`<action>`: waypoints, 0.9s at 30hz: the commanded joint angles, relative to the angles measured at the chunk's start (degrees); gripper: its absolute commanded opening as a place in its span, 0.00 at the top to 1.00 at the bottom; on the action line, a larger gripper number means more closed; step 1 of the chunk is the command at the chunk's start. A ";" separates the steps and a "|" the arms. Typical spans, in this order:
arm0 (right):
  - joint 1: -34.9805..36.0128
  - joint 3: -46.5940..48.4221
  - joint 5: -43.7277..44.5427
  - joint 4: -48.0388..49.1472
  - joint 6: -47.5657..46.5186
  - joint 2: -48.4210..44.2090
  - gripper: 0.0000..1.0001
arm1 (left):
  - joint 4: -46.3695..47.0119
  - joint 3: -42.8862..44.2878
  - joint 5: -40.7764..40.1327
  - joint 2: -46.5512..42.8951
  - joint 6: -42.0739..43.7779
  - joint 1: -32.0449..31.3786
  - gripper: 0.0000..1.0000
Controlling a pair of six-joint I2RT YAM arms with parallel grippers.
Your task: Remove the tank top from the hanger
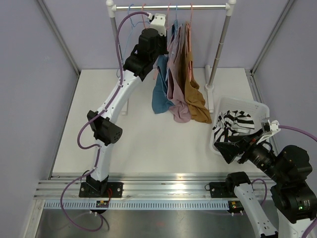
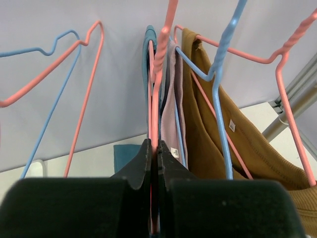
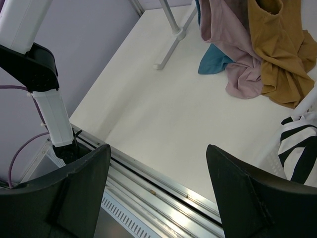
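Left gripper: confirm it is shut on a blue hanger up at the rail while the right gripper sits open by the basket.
Wrong on one point. The left gripper is shut on a pink hanger, not a blue one; the left wrist view shows the pink wire pinched in it. It is up at the rail, and the right gripper is open by the basket.

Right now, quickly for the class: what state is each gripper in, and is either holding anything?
Left gripper: closed on the wire of a pink hanger.
Right gripper: open, holding nothing.
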 commanded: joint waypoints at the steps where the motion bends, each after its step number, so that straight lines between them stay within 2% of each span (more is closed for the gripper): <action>1: 0.15 1.28 -1.69 0.66 -0.97 0.11 0.15 | 4.15 0.03 -6.28 -6.72 -0.49 0.15 1.00; 9: 0.15 4.00 -1.70 0.84 -0.88 1.69 0.15 | 2.31 -0.06 -6.91 -12.61 1.27 0.15 1.00; 14: 0.15 5.85 -1.78 1.01 -1.32 2.66 0.13 | -0.77 -3.83 -6.03 -18.67 2.07 0.15 1.00; 18: 0.06 7.17 -1.43 2.24 -2.02 3.53 0.10 | -6.47 -5.51 -5.41 -23.42 0.84 0.15 1.00; 21: 0.15 8.04 -0.56 3.38 -1.41 4.59 0.07 | -14.98 -7.17 -4.19 -27.89 -2.93 0.15 1.00; 23: 0.06 8.05 -0.20 4.52 -0.62 5.20 0.04 | -17.55 -9.71 -1.04 -31.41 -5.39 -0.03 1.00; 24: 0.15 7.70 -1.25 6.62 0.43 5.90 0.00 | -18.34 -14.25 0.03 -35.52 -5.93 -0.11 1.00; 26: 0.15 5.60 -4.40 12.40 1.66 6.52 0.01 | -19.14 -18.67 1.87 -40.54 -7.42 -0.64 1.00; 27: 0.06 4.37 -7.73 15.14 3.93 6.61 0.01 | -19.67 -23.74 2.84 -45.62 -7.77 -0.82 1.00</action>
